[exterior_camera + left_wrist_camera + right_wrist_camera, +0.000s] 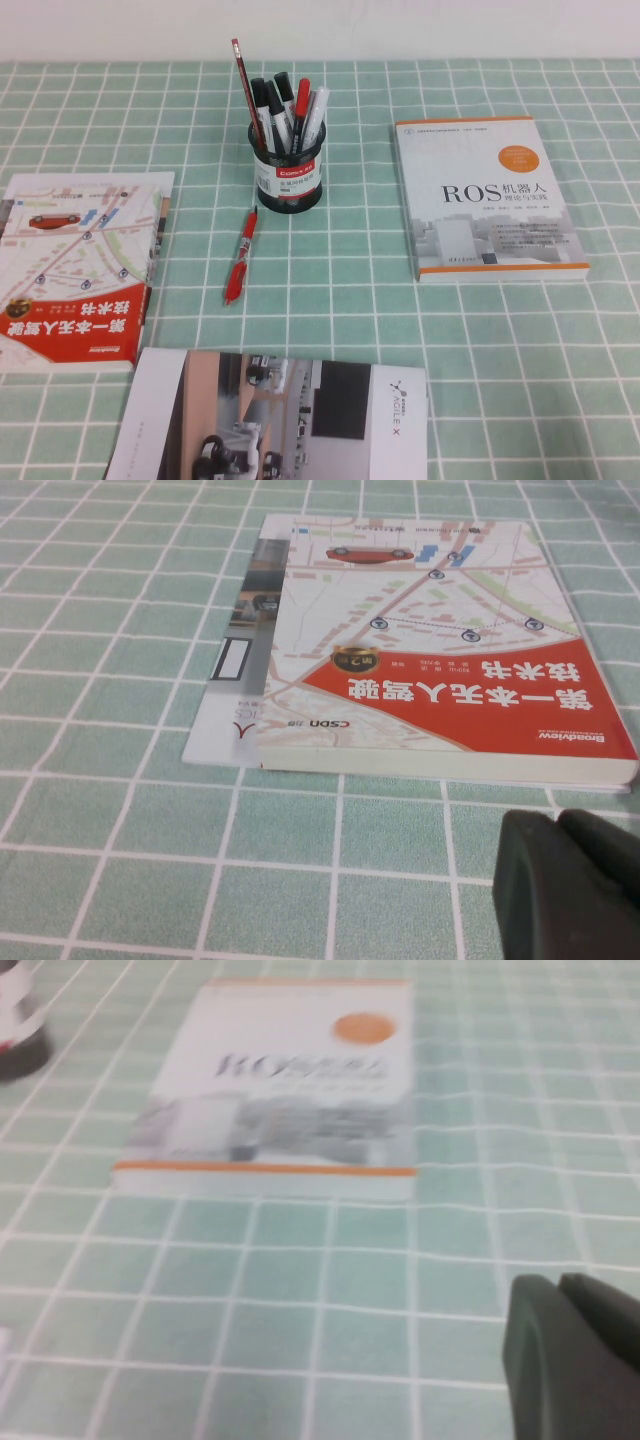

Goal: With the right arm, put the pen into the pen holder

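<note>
Pen [240, 256]: slim, red along the barrel with a black far tip, flat on the green checked worktop [480, 360], just near of the pen holder [287, 176], far tip close to the holder's base, touching or not cannot be told. Probably light and stiff, with a smooth round plastic barrel, so likely to roll or skid if nudged from one side. Best taken across the red middle section, jaws square to the barrel, pinched near the balance point so neither end droops on the lift. Pen holder upright, black mesh with a white label, already crowded with markers and a tall pencil; little free room, so a steep, tip-first entry probably needed. Left gripper [565, 885] low over the worktop just near of the red map book [440, 650], jaws together, nothing held. Right gripper [570, 1355] low over bare worktop near of the white ROS book [280, 1080], well right of the pen, jaws fully closed and empty; opening needed before any reach. Neither gripper visible from above. Brochure [280, 420] at the near edge.
</note>
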Tool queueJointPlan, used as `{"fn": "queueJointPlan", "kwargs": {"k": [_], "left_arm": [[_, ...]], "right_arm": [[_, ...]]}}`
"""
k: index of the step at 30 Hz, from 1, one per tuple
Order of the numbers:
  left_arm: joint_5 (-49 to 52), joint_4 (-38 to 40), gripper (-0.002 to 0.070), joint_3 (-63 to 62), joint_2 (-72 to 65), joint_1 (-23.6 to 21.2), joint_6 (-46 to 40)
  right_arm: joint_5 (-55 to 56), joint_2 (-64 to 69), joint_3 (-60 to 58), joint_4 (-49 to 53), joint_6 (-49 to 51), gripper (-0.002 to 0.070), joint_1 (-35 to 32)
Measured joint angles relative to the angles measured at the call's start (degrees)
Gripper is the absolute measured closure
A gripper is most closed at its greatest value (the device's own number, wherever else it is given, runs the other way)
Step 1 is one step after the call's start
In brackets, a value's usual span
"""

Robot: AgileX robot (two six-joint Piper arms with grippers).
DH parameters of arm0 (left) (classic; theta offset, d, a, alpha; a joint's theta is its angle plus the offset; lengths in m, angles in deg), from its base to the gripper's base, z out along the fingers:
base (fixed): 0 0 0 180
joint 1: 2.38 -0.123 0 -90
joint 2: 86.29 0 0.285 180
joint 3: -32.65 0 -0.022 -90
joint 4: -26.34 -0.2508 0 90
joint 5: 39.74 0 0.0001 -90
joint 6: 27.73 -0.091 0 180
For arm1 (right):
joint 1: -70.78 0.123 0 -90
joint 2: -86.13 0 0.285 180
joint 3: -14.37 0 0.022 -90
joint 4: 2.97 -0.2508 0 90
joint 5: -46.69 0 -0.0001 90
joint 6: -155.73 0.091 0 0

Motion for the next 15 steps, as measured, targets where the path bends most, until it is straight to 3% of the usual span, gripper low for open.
{"fn": "queueJointPlan", "kwargs": {"k": [8, 15], "left_arm": [[0.0, 0.0, 0.0679, 0.0, 0.0, 0.0, 0.0], [0.0, 0.0, 0.0679, 0.0, 0.0, 0.0, 0.0]], "right_arm": [[0.3, -15.3, -7.3, 0.1, 0.0, 0.0695, -2.5], [-3.6, -20.0, -7.8, 0.2, 0.0, 0.0695, -2.6]]}}
